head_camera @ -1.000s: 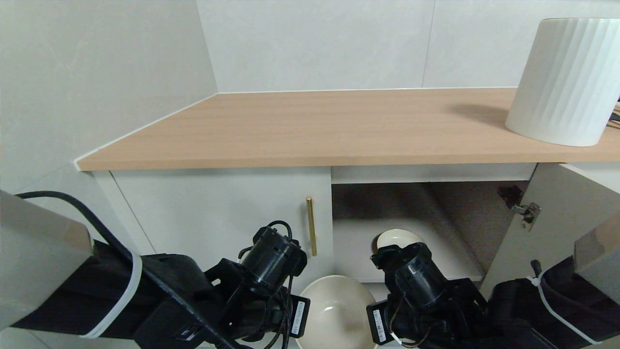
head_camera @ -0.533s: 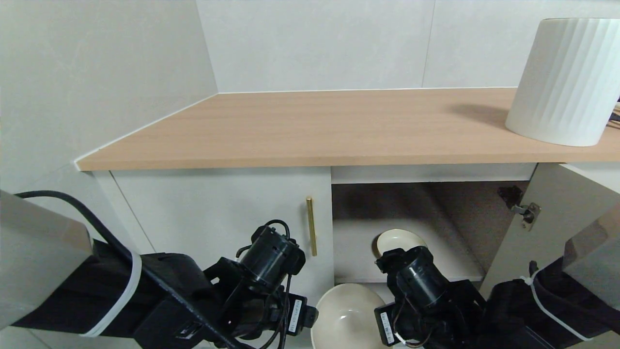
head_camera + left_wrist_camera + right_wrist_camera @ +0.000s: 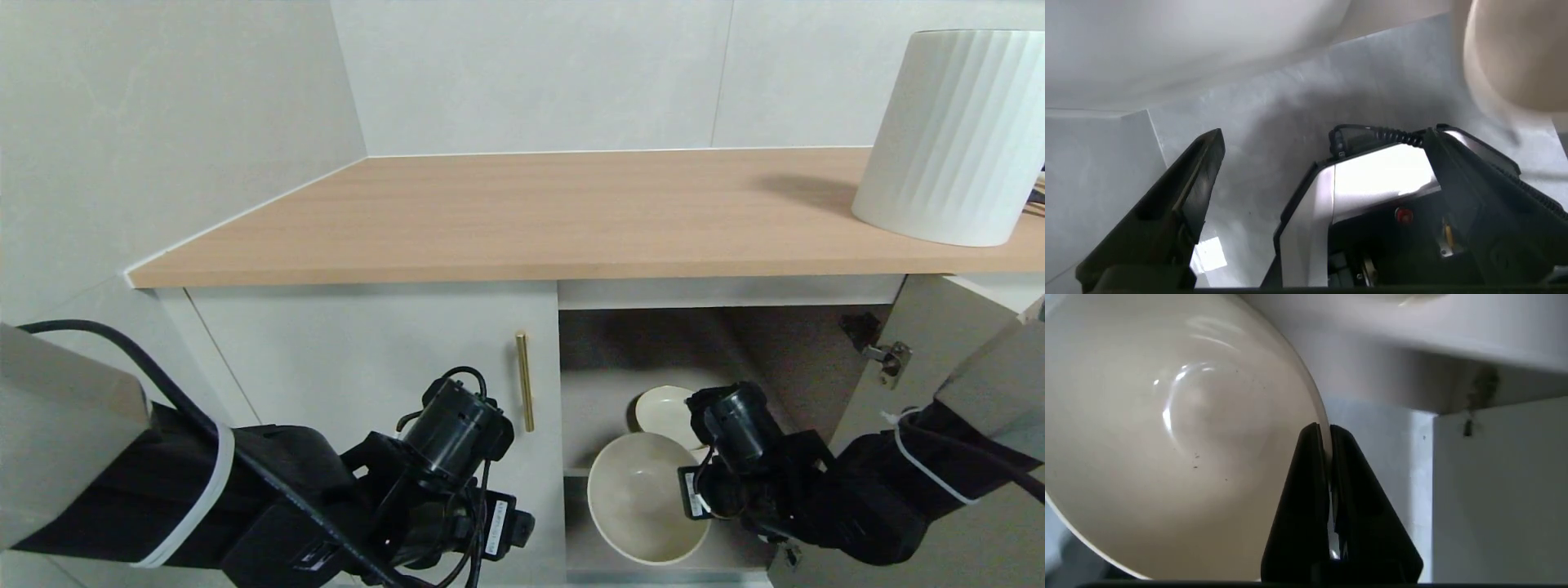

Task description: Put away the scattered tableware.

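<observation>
While left claw [image 3: 1323, 137] hangs spread, right claw [image 3: 1325, 449] pinches bowl [image 3: 641, 498] rim at cabinet [image 3: 367, 359] opening.

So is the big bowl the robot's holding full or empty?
Empty. The bowl, pinched at its rim by the right gripper, shows a bare, shiny inside with only a few tiny dark specks.
</observation>
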Motion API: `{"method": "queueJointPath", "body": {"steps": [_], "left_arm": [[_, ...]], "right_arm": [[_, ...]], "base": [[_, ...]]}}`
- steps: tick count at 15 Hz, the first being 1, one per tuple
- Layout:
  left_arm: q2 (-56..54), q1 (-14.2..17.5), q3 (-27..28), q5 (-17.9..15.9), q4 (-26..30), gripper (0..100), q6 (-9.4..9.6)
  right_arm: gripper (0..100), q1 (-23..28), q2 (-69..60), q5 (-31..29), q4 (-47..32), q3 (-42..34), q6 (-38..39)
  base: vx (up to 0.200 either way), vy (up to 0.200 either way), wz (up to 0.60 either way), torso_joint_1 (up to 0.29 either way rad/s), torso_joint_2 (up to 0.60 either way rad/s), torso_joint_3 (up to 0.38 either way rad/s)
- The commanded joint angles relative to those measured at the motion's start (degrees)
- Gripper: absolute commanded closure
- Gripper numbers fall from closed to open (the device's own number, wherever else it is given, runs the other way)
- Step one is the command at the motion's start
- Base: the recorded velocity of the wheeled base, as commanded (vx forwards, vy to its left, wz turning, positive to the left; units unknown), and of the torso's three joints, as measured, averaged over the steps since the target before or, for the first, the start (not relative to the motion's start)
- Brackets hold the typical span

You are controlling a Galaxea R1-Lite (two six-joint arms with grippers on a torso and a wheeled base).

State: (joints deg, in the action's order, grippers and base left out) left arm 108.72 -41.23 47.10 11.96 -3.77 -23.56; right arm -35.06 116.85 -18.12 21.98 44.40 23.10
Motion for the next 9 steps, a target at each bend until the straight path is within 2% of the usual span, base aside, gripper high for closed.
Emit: {"method": "queueJointPath", "body": {"steps": [1, 6, 9], "left_arm": [[-0.26, 0.01, 0.09, -0.01, -0.01, 0, 0.01], [-0.43, 0.10, 0.09, 0.52, -0.10, 0, 0.01], [-0.35, 0.27, 0.09, 0.52, -0.10, 0, 0.01]], "right_arm": [[100, 3.07, 0.31, 0.27, 0.08, 1.66, 1.68], [100, 8.52, 2.51, 0.71, 0.08, 8.51, 11.88], [100, 10.80, 4.35, 0.71, 0.08, 11.59, 15.04]], "base": [[0.000, 0.000, 0.00, 0.000, 0.00, 0.000], [0.000, 0.000, 0.00, 0.000, 0.00, 0.000], [0.000, 0.000, 0.00, 0.000, 0.00, 0.000]]}}
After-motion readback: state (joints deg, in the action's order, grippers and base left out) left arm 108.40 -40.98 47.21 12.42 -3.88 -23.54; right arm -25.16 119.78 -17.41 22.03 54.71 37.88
